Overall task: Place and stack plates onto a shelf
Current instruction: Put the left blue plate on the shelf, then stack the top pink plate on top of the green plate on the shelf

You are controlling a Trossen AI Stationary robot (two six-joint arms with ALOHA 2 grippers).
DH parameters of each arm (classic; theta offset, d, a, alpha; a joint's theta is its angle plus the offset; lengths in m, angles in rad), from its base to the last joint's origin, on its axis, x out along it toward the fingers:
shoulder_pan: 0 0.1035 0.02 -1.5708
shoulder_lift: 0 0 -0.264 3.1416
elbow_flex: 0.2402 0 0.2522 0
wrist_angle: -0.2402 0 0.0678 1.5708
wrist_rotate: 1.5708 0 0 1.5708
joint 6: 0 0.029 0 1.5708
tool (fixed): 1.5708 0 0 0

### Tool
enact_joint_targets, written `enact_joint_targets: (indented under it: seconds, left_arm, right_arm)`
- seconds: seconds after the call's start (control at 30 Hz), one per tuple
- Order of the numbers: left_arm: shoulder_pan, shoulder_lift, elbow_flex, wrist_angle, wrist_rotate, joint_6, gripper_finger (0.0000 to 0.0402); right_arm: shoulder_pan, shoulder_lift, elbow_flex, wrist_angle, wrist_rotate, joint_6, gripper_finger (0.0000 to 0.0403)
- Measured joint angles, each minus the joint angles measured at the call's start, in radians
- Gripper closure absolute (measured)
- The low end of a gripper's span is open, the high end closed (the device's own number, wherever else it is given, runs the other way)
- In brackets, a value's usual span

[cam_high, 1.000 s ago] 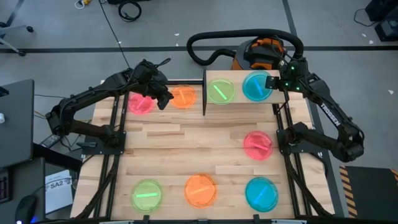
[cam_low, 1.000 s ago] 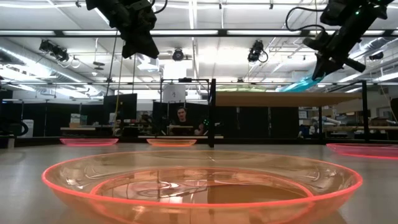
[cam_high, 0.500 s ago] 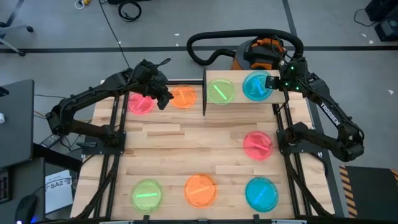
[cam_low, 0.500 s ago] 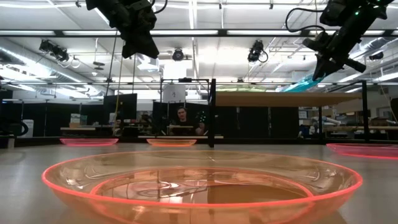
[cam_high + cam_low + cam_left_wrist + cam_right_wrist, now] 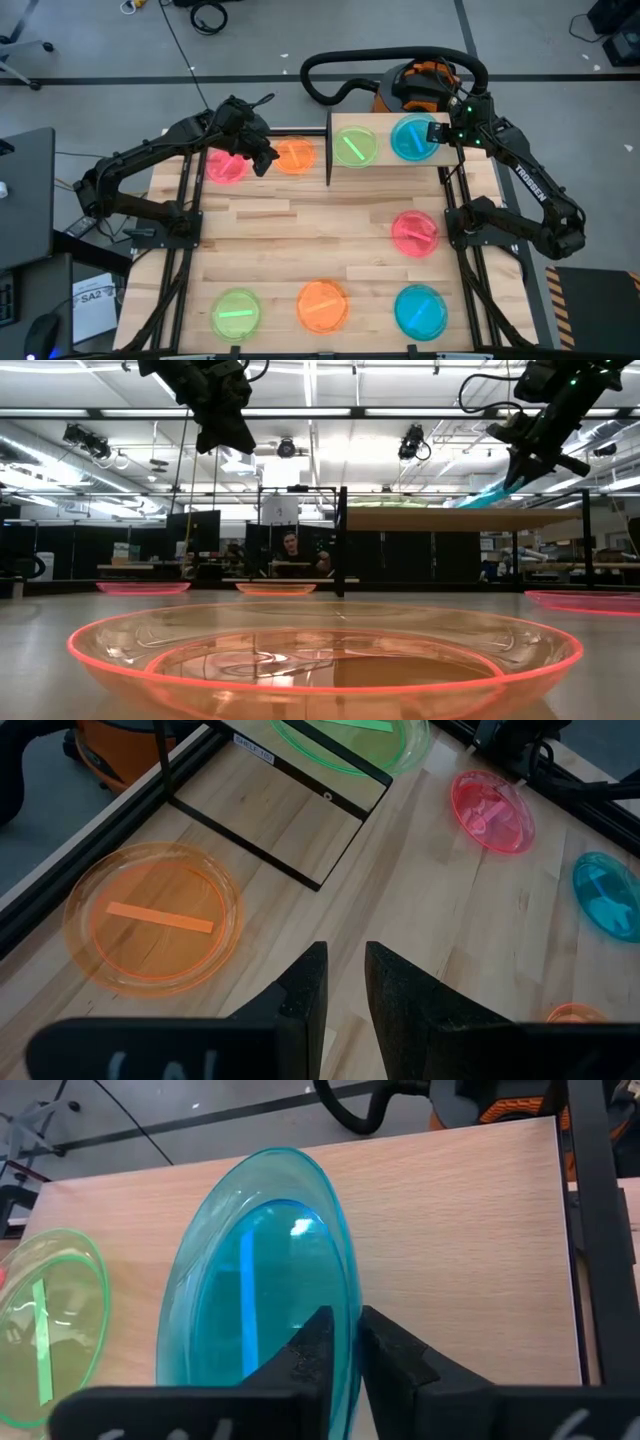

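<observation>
My right gripper [image 5: 441,135] hangs over the right half of the shelf [image 5: 383,161], shut on a blue plate [image 5: 410,138]. The low view shows that plate [image 5: 488,494] tilted just above the light-wood board. A green plate [image 5: 355,147] lies flat on the board's left half. My left gripper [image 5: 262,162] hovers high above the far-left table between a pink plate [image 5: 225,165] and an orange plate [image 5: 295,157]. It holds nothing, and a narrow gap shows between its fingers [image 5: 345,1005]. My right gripper pinches the blue plate's rim [image 5: 345,1305] on the side toward the table's right edge, one finger on each face. The fingers come from the right, slanting down. The plate is tilted, held side higher; I cannot tell whether its lower edge [image 5: 460,506] touches the board.
Several more plates lie flat on the plank table: pink [image 5: 415,232] at mid-right, green [image 5: 237,312], orange [image 5: 322,305] and blue [image 5: 420,310] along the near edge. The shelf's black frame [image 5: 329,150] stands upright beside the orange plate. A black hose [image 5: 340,75] lies behind the table.
</observation>
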Motion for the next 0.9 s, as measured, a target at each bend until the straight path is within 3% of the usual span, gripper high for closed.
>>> enact_joint_targets:
  seconds: [0.23,0.9]
  left_arm:
    - [0.0,0.0,0.0,0.0,0.0,0.0,0.0324]
    - [0.014,0.0,0.0,0.0,-0.001,0.002,0.0324]
  right_arm:
    - [0.0,0.0,0.0,0.0,0.0,0.0,0.0312]
    - [0.0,0.0,0.0,0.001,-0.036,0.007,0.0313]
